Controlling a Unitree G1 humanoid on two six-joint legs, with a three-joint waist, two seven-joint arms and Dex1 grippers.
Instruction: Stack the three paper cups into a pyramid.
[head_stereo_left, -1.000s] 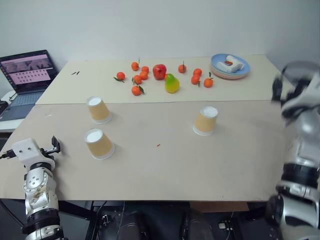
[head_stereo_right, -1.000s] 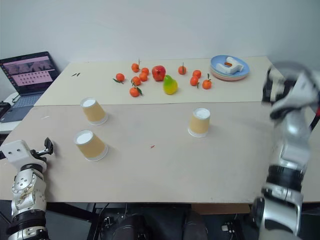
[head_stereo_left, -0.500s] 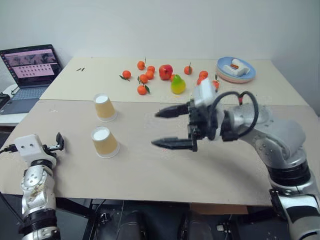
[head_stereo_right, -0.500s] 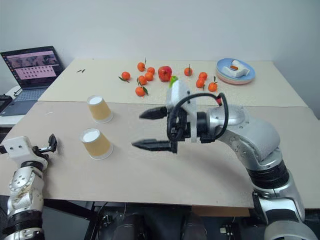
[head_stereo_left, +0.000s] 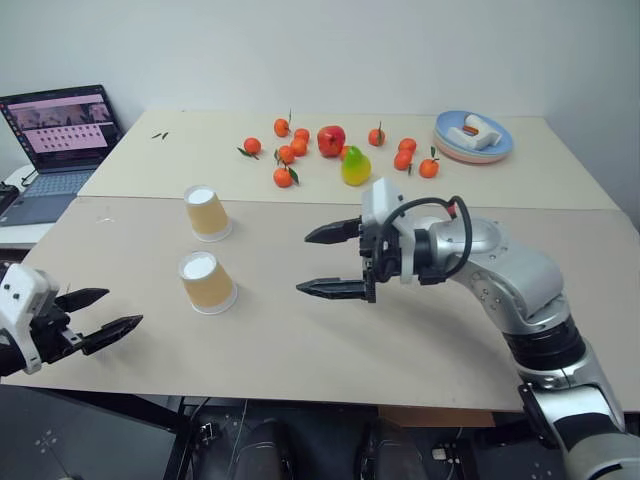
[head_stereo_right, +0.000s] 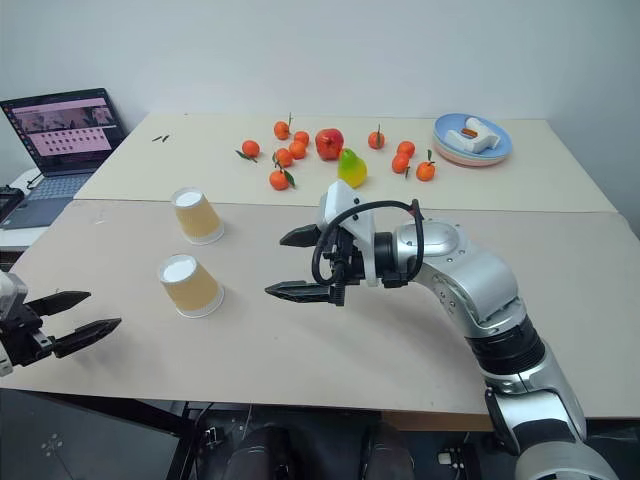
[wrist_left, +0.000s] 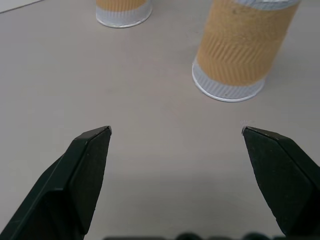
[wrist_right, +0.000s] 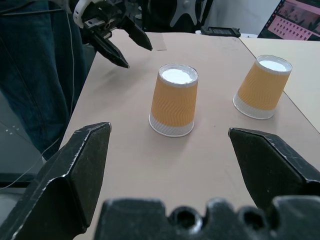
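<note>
- While two small tan ribbed paper cups (head_stereo_left: 207, 282) (head_stereo_left: 207, 212) stand upside down, apart, on my left of the beige table (head_stereo_left: 300, 350), my right claw (head_stereo_left: 332, 260) hangs spread wide, empty, beside them.
- My left claw (head_stereo_left: 105, 315) gapes empty at the table's near edge.

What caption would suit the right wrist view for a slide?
Open right gripper faces two upside-down paper cups on the table, with the open left gripper beyond.

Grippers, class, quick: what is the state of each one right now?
Left gripper: open, holding nothing.
Right gripper: open, holding nothing.
</note>
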